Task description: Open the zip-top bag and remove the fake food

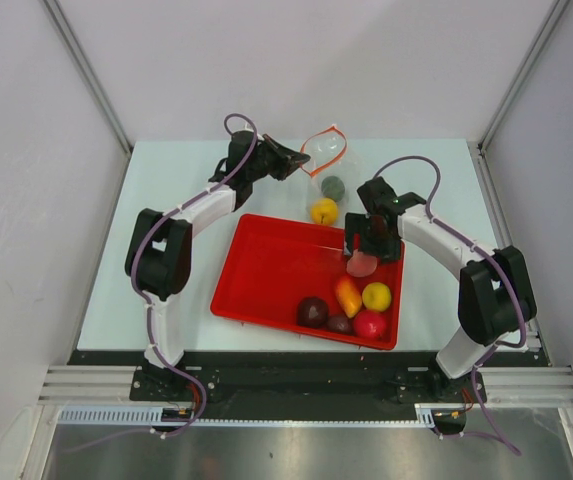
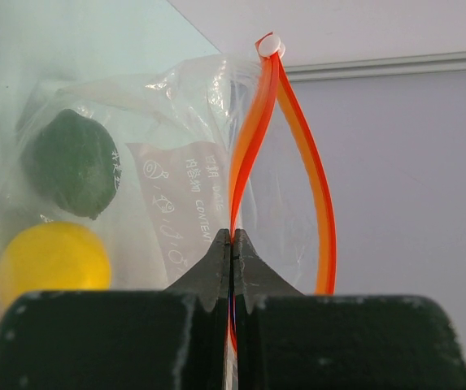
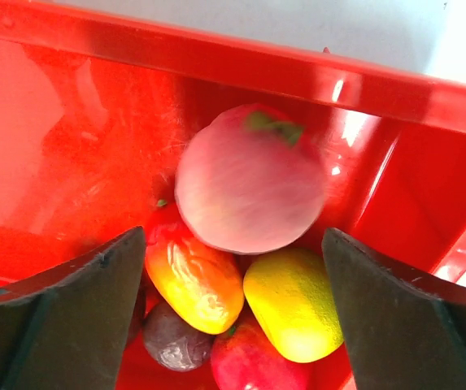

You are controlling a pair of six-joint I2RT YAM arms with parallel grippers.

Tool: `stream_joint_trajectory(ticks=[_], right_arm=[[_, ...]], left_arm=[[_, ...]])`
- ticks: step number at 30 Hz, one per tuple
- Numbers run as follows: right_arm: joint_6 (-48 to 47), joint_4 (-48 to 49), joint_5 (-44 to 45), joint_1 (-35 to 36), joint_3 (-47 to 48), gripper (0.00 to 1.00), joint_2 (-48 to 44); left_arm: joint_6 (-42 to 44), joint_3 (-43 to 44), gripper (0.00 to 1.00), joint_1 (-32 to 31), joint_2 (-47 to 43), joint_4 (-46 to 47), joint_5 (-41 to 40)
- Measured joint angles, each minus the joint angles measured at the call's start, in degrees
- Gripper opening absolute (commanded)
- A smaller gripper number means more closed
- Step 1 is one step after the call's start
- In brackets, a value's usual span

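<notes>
The clear zip-top bag [image 1: 327, 160] lies at the table's back, its orange-red zip strip [image 2: 253, 138] gaping in a loop. My left gripper [image 2: 233, 236] is shut on one side of that strip. Through the plastic show a green fruit [image 2: 71, 162] and a yellow one [image 2: 51, 258]. My right gripper [image 3: 233, 234] stands open over the red tray's [image 1: 271, 270] right end. Below its fingers a pink fruit [image 3: 249, 189] looks blurred, and neither finger touches it. Under it lie an orange piece [image 3: 192, 276], a yellow one [image 3: 293, 301], a purple one [image 3: 172, 337] and a red one [image 3: 253, 361].
The tray sits tilted in the middle of the table, its fake food bunched in the right near corner with a dark maroon fruit [image 1: 313, 311] leftmost. The tray's left half is bare. White walls close in the table at the back and sides.
</notes>
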Motion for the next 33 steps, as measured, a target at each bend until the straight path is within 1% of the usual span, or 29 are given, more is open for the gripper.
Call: stream_joint_trajectory(ticks=[7, 11, 12, 16, 18, 20, 21, 23, 24, 26, 27, 28, 29, 31, 32, 33], right_arm=[[-0.6, -0.1, 0.1, 0.0, 0.0, 0.99, -1.3], [-0.6, -0.6, 0.1, 0.0, 1.8, 0.90, -4.6], [-0.5, -0.6, 0.2, 0.0, 3.3, 0.85, -5.3], [-0.6, 1.5, 1.2, -0.2, 11.7, 0.79, -6.6], [-1.1, 1.9, 1.9, -0.6, 18.3, 0.76, -5.3], [-1.7, 1.6, 2.5, -0.9, 26.1, 0.71, -2.0], [-2.1, 1.7, 2.5, -1.0, 30.3, 0.66, 0.3], [-2.7, 1.8, 2.7, -1.2, 39.4, 0.59, 5.8], [-3.0, 1.8, 2.9, -1.2, 42.8, 0.53, 8.1], [-3.3, 0.6, 3.1, -1.2, 50.4, 0.45, 13.7], [-3.4, 0.6, 3.1, -1.2, 52.8, 0.38, 15.6], [-3.2, -0.2, 3.2, -1.2, 56.1, 0.34, 18.3], [-3.0, -0.8, 3.2, -1.3, 59.4, 0.28, 20.8], [-1.9, -1.6, 2.8, -1.5, 64.3, 0.22, 25.1], [-1.0, -1.9, 2.3, -1.6, 65.9, 0.17, 26.9], [0.0, -2.4, 2.1, -1.6, 67.2, 0.14, 28.3]], left_arm=[[0.0, 0.0, 0.00, -0.2, 0.0, 0.0, 0.2], [0.2, 0.7, 0.00, -0.7, 0.0, -0.5, 0.2], [0.4, 1.1, 0.00, -0.9, 0.0, -0.5, 0.2], [0.5, 2.0, 0.00, -2.0, 0.0, -0.4, 0.2], [0.5, 2.0, 0.00, -2.7, 0.0, -0.4, 0.2], [0.3, 2.0, 0.00, -3.3, 0.0, -0.4, 0.2], [0.3, 2.0, 0.00, -3.5, 0.0, -0.4, 0.2], [0.3, 2.0, 0.00, -4.1, 0.0, -0.4, 0.2], [0.3, 2.0, 0.00, -4.3, 0.0, -0.4, 0.2], [0.3, 2.0, 0.00, -4.6, 0.0, -0.4, 0.2], [0.3, 2.0, 0.00, -4.7, 0.0, -0.4, 0.2], [0.4, 2.0, 0.00, -4.8, 0.0, -0.4, 0.2], [0.3, 2.0, 0.00, -4.9, 0.0, -0.5, 0.2], [0.4, 2.0, 0.00, -5.0, 0.0, -0.4, 0.2], [0.4, 2.0, 0.00, -5.1, 0.0, -0.4, 0.2], [0.4, 2.0, 0.00, -5.2, 0.0, -0.4, 0.2]])
